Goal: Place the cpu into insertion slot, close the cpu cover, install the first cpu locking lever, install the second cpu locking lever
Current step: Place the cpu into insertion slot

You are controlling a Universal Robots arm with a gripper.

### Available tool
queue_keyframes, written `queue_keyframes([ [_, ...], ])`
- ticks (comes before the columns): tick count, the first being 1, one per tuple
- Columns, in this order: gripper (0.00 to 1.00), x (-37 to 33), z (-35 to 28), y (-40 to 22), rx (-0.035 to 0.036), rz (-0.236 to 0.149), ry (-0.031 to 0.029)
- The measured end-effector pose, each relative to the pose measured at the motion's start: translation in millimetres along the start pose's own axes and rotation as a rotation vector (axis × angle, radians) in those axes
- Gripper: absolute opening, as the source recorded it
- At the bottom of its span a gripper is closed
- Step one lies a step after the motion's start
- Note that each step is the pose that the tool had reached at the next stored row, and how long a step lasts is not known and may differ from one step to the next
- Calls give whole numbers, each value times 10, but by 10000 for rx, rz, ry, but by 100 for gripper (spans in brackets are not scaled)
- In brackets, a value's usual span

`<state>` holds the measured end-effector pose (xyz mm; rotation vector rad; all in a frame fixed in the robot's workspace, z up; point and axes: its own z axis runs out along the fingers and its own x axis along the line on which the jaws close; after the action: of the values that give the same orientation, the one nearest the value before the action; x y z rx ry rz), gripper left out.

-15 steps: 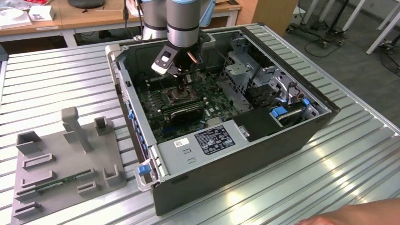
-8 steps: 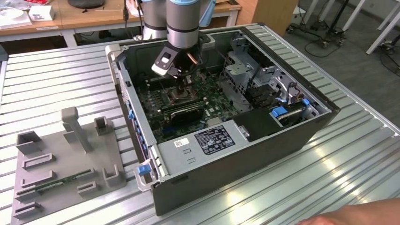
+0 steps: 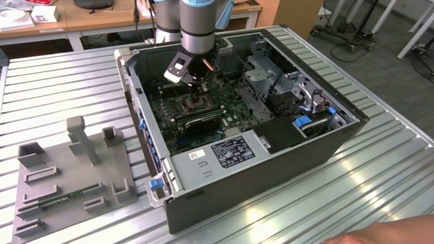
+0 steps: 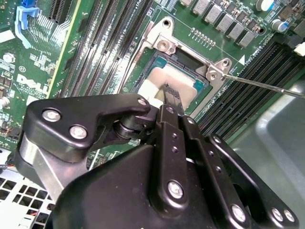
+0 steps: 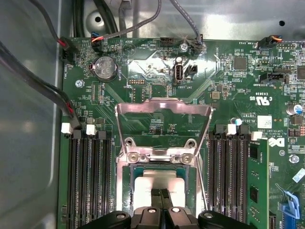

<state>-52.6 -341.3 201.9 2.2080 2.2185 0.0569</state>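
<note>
While the exterior view takes in the open dark-grey computer case (image 3: 271, 168), both wrist views show its green circuit board (image 5: 143, 71). Hinged open just beside the one dark, silver-rimmed insertion slot (image 5: 129, 188) stands one thin silver square-frame cpu cover (image 5: 162, 107). One small silver-grey square cpu (image 5: 157, 181) lies in that slot, and the black gripper (image 5: 161, 192) holds its fingers together at the chip's top.

The arm (image 3: 197, 25) reaches straight down, its pincer (image 5: 161, 192) pointing downward with fingertips pressed together.
</note>
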Motion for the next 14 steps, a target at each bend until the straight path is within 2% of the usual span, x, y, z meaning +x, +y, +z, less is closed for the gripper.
queue_keyframes([
  [6, 11, 9, 6, -2, 0, 0, 2],
  [11, 11, 6, 36, -8, 9, 0, -11],
  [14, 11, 8, 41, -7, 0, 0, 2],
])
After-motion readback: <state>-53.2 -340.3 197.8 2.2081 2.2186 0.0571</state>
